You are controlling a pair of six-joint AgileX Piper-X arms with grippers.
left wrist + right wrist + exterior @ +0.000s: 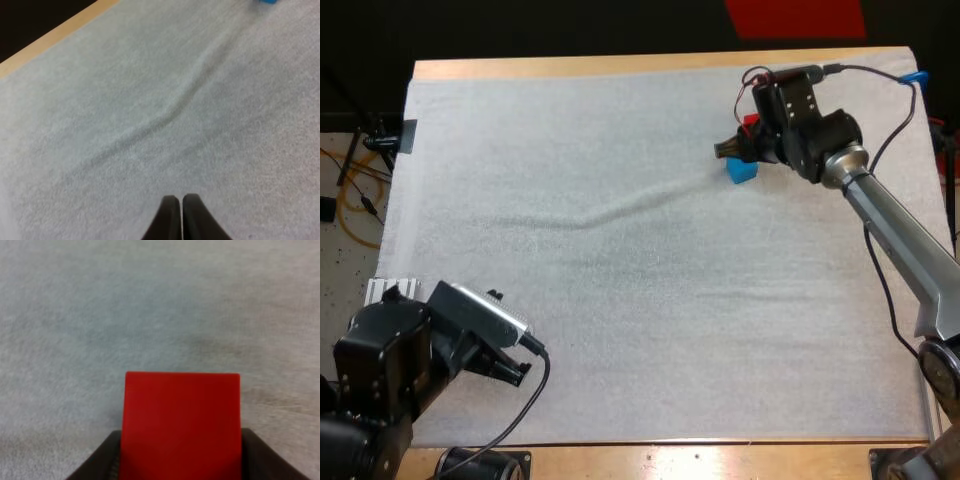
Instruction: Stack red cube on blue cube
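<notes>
- One red cube: clamped between the right jaws, over the white mat near the desk's far right corner.
- One blue cube: resting on the mat, just beside the right jaws.
- Left jaws: pressed together on nothing, over the mat at the desk's near left corner.
</notes>
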